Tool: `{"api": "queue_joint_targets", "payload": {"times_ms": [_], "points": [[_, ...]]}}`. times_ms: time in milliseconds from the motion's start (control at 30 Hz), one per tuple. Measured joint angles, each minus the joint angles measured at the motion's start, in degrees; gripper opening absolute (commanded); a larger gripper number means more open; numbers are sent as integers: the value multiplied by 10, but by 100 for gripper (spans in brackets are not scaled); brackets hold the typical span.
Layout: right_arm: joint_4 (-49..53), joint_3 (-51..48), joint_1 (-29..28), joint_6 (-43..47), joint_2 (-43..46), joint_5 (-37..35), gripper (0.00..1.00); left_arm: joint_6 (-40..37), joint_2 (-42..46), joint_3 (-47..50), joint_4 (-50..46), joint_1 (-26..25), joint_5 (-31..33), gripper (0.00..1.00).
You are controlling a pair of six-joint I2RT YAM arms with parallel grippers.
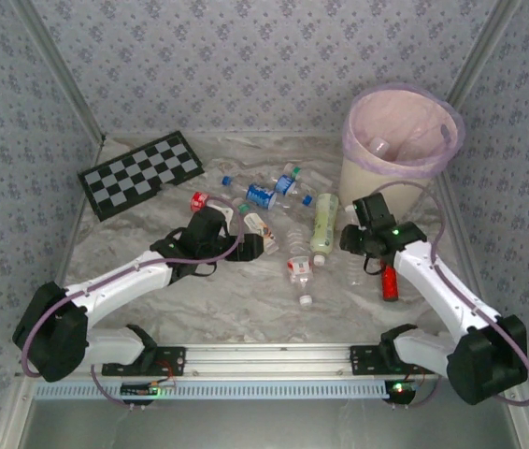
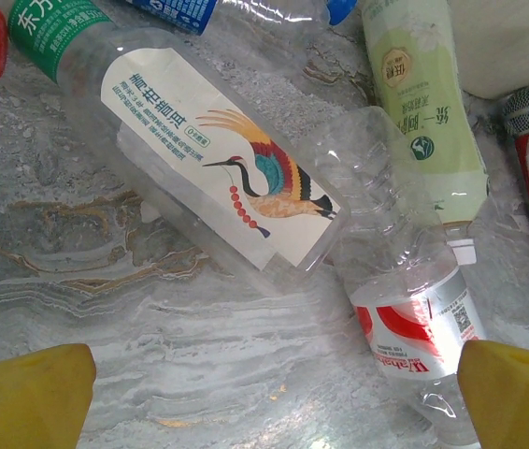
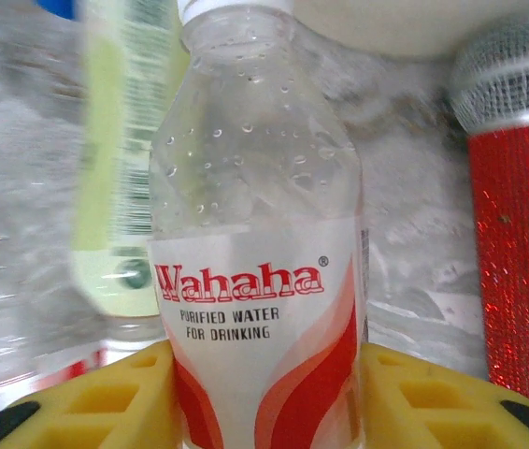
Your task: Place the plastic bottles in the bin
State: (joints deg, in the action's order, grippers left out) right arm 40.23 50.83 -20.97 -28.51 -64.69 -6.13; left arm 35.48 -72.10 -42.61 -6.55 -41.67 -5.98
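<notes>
Water bottle (image 3: 260,281): straight ahead of the right gripper (image 3: 264,398), long axis running to 12 o'clock in the wrist view, white cap at the far end, labelled body down between the yellow fingers (image 3: 106,407). Pinched across the label, a pad against each side, no gap to be seen. Flanked at 9 o'clock by a pale-green bottle (image 3: 120,140) and at 3 o'clock by a red glitter cylinder (image 3: 517,271), both just beside it. From above, nearest the right arm, with the bin (image 1: 369,178) close at 12 o'clock. Probably ready for a short carry over the rim. Left gripper (image 2: 272,383): spread wide, holding nothing, poised over a crane-label bottle (image 2: 218,168) at its 11 o'clock.
</notes>
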Motion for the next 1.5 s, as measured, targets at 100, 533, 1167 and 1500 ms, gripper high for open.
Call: {"api": "queue_joint_targets", "payload": {"times_ms": [100, 533, 1167, 1500], "points": [[30, 54, -22, 7, 7, 3, 43, 2, 0, 0, 3, 0, 0, 99], [134, 441, -50, 104, -14, -46, 37, 5, 12, 1, 3, 0, 0, 99], [161, 797, 186, 243, -331, -74, 30, 31, 140, 48, -40, 0, 56, 99], [209, 817, 215, 265, -429, -49, 27, 47, 163, 66, -48, 0, 78, 99]]}}
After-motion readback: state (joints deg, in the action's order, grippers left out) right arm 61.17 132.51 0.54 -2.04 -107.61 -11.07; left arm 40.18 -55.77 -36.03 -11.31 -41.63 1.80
